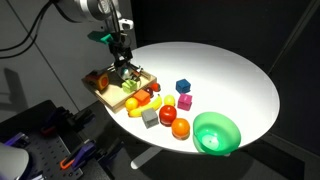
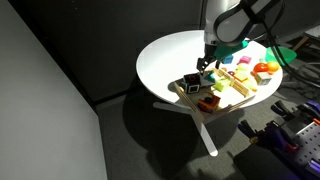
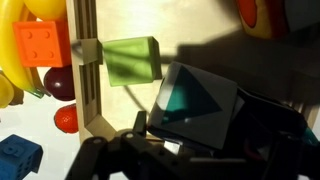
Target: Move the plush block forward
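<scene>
Black-and-white plush block (image 3: 195, 105) with a teal triangle, askew, roughly cubic

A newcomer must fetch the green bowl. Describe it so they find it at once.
Start at the round white table and its wooden tray. From the tray, follow the toy fruit and blocks to the end of the cluster: there sits the green bowl, the only hollow thing, much larger than the small pieces beside it.
</scene>
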`<state>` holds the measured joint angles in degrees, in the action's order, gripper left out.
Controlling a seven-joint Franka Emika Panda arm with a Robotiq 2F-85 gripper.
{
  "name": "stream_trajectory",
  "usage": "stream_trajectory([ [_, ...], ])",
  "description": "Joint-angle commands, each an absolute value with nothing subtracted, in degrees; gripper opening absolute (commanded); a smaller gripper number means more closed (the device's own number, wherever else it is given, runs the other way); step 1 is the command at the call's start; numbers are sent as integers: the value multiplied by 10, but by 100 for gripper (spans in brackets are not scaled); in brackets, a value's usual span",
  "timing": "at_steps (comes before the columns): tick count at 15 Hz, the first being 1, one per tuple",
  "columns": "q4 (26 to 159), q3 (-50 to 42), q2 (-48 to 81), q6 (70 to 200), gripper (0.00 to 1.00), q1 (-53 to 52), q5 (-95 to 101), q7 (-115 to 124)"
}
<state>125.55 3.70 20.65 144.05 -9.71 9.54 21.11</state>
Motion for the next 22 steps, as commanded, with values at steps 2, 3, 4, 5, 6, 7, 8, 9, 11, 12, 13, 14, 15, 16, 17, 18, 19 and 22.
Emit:
stream_trajectory([
  [2,1226,32,240,1453,100,-104,82,190],
  [3,1223,32,245,1457,100,-105,83,187],
  [4,1222,31,249,1461,100,-105,85,183],
  [5,1219,31,253,1465,100,-106,85,179],
  [6,1217,31,257,1467,100,-105,84,175],
  [7,1214,30,260,1468,100,-106,84,175],
  [8,1212,29,263,1469,97,-108,86,175],
  [9,1211,27,265,1468,73,-108,86,174],
  [11,1208,24,267,1466,68,-109,88,175],
  [12,1206,22,267,1464,61,-110,88,177],
  [13,1205,18,266,1462,51,-111,91,181],
  [14,1204,15,265,1459,44,-112,92,183],
  [15,1204,12,263,1457,36,-113,93,186],
  [16,1203,10,261,1453,29,-113,92,186],
  [17,1203,8,257,1449,23,-114,93,187],
  [18,1203,5,253,1442,16,-116,94,191],
  [19,1202,5,250,1436,10,-116,92,189],
  [22,1197,8,240,1409,0,-110,83,183],
])
